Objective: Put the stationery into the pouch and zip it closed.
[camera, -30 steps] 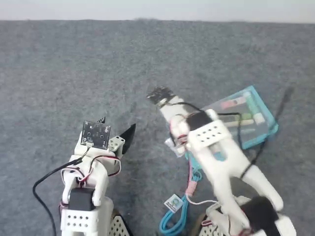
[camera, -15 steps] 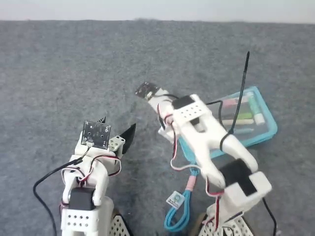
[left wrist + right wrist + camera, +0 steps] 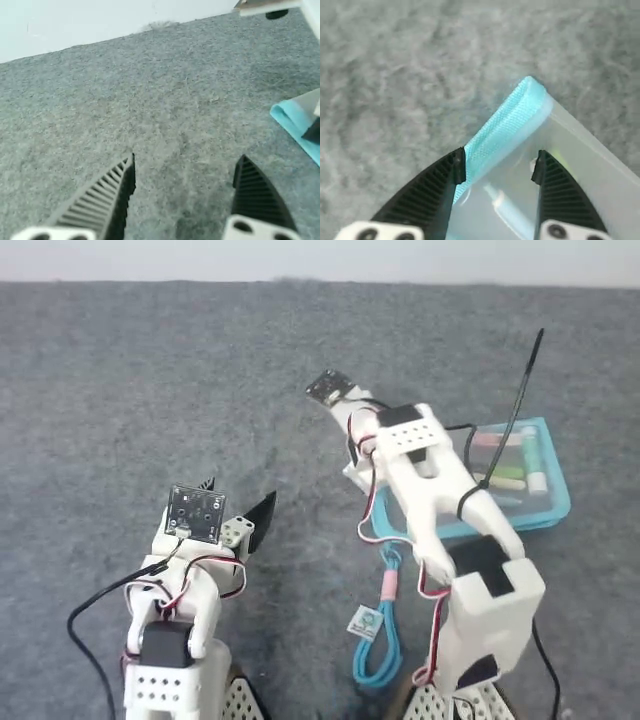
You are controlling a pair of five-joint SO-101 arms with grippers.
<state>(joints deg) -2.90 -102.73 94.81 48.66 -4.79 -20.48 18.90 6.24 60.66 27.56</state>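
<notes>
The clear pouch (image 3: 535,502) with a cyan edge lies at the right of the grey felt, with pink, green and white stationery (image 3: 505,465) inside it. My right gripper (image 3: 499,167) is open at the pouch's far left corner. The cyan edge (image 3: 500,125) runs between its fingers, close against one finger (image 3: 452,172). In the high view the right arm (image 3: 420,470) covers that end of the pouch. My left gripper (image 3: 185,175) is open over bare felt at the lower left (image 3: 240,515), apart from the pouch corner (image 3: 295,122).
A blue cord loop (image 3: 378,645) with a pink sleeve and a square tag (image 3: 366,623) trails on the felt beside the right arm's base. A black cable (image 3: 520,400) rises from the right arm. Open felt stretches across the far and left side.
The right arm has swung over the pouch's left end and reached farther back. The pouch has turned more level and shifted slightly right. The left arm has kept still.
</notes>
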